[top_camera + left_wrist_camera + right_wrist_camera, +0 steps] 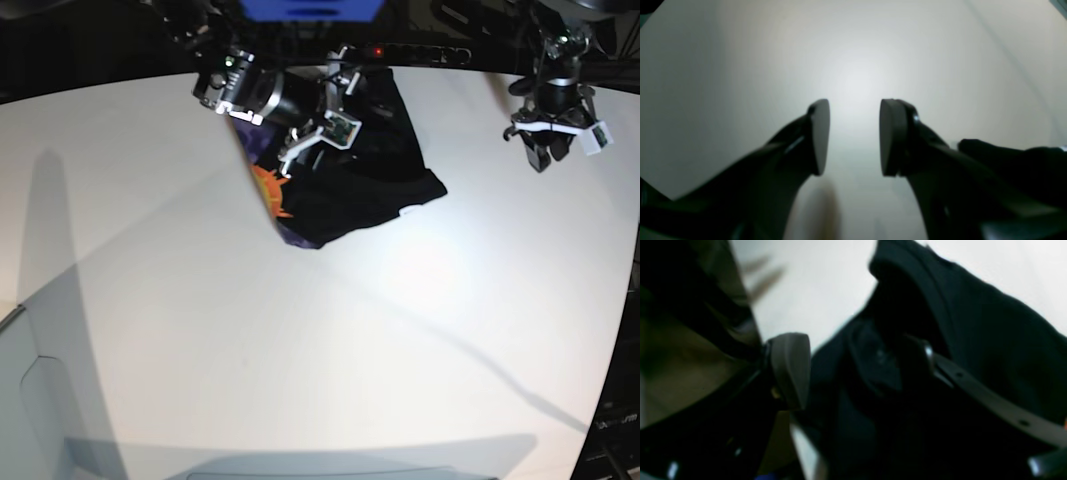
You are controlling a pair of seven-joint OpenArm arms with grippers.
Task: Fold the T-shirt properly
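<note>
While the large black short-sleeved cloth T-shirt (350, 170) lies bunched at the far side of the white table (300, 350), orange-and-purple print showing at its near-left edge, neither arm has it gripped. Right gripper (853, 373) is held high over the heap, jaws spread wide with black cloth between them but not pinched, probably hunting for an edge or collar. Left gripper (854, 136) hangs well off to the side over bare table, jaws parted and empty, likely kept clear. Folding looks barely begun; shirt needs flattening first.
</note>
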